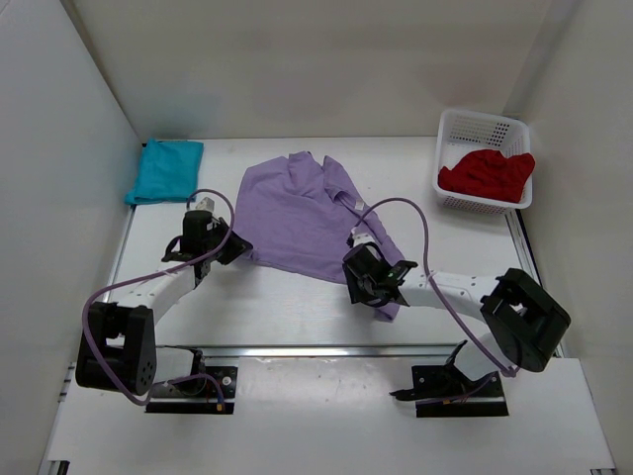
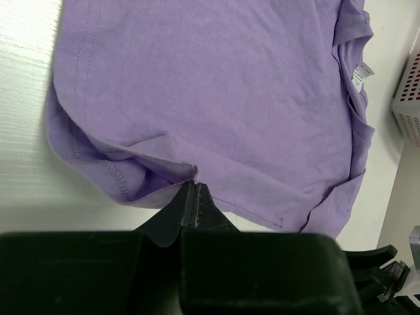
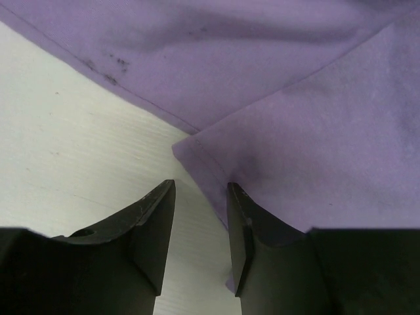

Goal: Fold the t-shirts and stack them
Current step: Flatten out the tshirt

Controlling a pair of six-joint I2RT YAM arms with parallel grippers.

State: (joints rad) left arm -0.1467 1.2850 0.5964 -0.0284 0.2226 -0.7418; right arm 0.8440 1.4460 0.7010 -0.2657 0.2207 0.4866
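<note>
Okay, left gripper (image 2: 195,195) jaws pressed together, pinching the lavender t-shirt (image 1: 302,213) hem. Right gripper (image 3: 200,197) jaws are spread astride its near corner. It lies mid-table; teal t-shirt (image 1: 166,170) folded far-left corner, red t-shirt (image 1: 488,173) in the basket (image 1: 475,124) far-right. Next, I'd say: close right, lift for the fold.

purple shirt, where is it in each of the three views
Top external: the lavender t-shirt lies spread in the middle of the white table.
Left wrist: it fills the upper frame, its hem pinched by the left gripper.
Right wrist: top and right, with one corner between the open right gripper fingers.
Shared landmark: bare white table beside the shirt's edge, in all three.
</note>
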